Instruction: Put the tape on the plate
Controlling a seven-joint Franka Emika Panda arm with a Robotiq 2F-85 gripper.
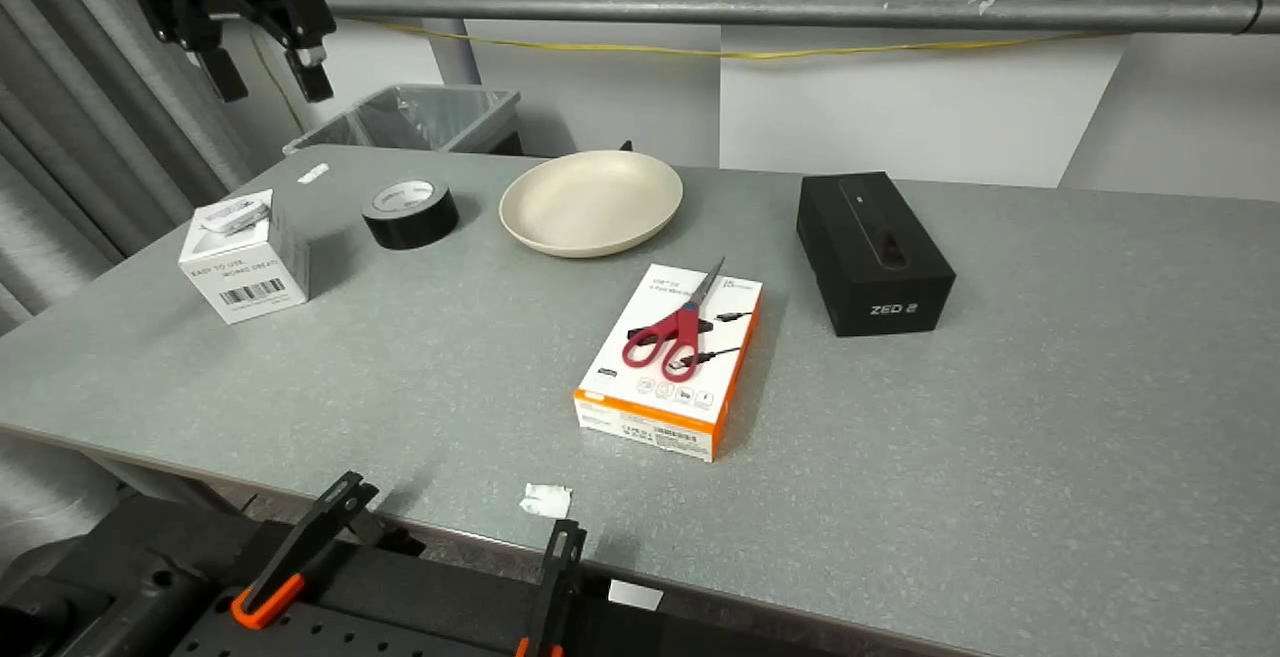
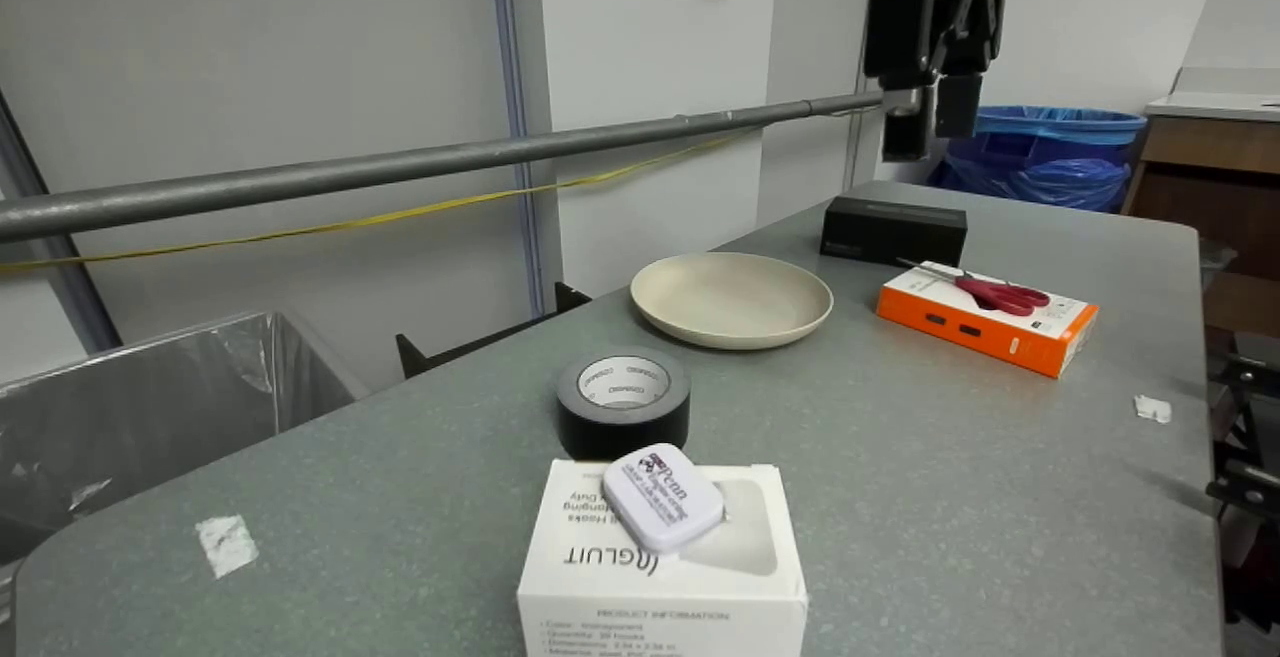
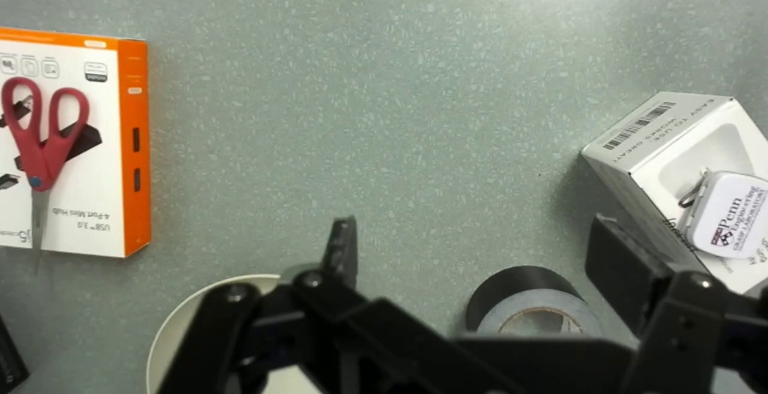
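Note:
The tape (image 1: 411, 225) is a black roll lying flat on the table, and it also shows in another exterior view (image 2: 622, 429). The cream plate (image 1: 592, 203) lies beside it, apart and with nothing on it, and it also shows in another exterior view (image 2: 732, 299). My gripper (image 1: 268, 84) is open and empty, high above the table, and it also shows in another exterior view (image 2: 930, 125). In the wrist view, the tape (image 3: 517, 283) appears below and between the spread fingers (image 3: 478, 255), partly hidden by the gripper body. The plate (image 3: 177, 331) is mostly hidden behind the left finger linkage.
A white box (image 1: 245, 262) with a small white tin (image 2: 662, 499) on top stands near the tape. Red scissors (image 1: 685, 322) lie on a white and orange package (image 1: 640, 402). A black box (image 1: 875, 257), a grey bin (image 1: 490, 117) and a metal rail (image 1: 800, 11) are around.

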